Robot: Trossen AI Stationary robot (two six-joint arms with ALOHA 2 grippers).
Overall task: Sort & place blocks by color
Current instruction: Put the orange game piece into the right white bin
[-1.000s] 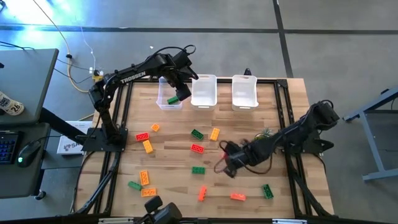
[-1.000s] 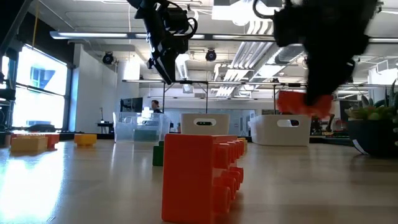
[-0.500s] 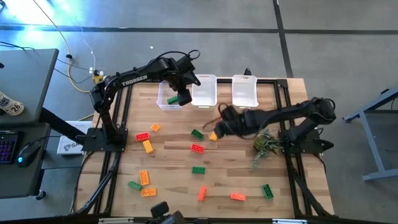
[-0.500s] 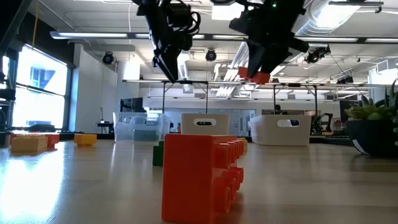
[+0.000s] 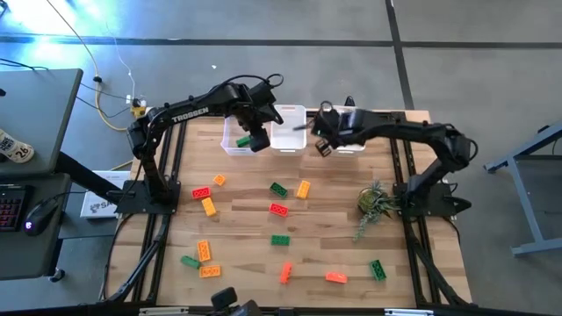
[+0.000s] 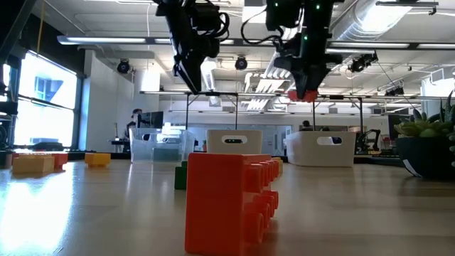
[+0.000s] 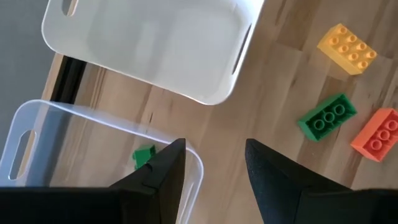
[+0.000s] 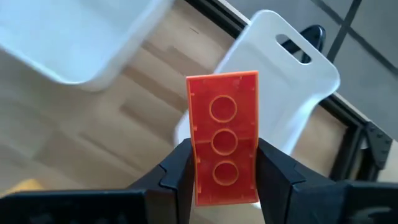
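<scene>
Looking straight down, the high view showed the left gripper [image 5: 257,138] above the near edge of the clear bin [image 5: 234,144], where a green block [image 5: 243,140] lay. The right gripper [image 5: 321,143] hung between the middle white bin [image 5: 288,128] and the right white bin [image 5: 346,128]. Many blocks were spread on the table [image 5: 237,233]: a red one [image 5: 279,209], a green one [image 5: 278,189] and a yellow-orange one [image 5: 303,189] near the middle, others toward the left and near edges. A small plant [image 5: 374,202] lay near the right arm's base.

From the low view, both grippers were high above the table. The right gripper [image 6: 304,91] held a red block [image 6: 304,93] over the right white bin [image 6: 320,149]. A large red block [image 6: 227,203] stood close to the camera.

From the left wrist view, the left gripper [image 7: 210,163] had its fingers [image 7: 169,169] apart with nothing between them. Below it were the clear bin [image 7: 37,130] with the green block [image 7: 145,155] inside, and the middle white bin [image 7: 149,43]. Three blocks lay on the wood: yellow-orange [image 7: 347,48], green [image 7: 326,116] and red-orange [image 7: 378,134].

From the right wrist view, the right gripper [image 8: 225,168] was narrowly closed on the red block [image 8: 224,144], which stood upright between the fingers [image 8: 179,169], with the right white bin [image 8: 280,87] behind it.
</scene>
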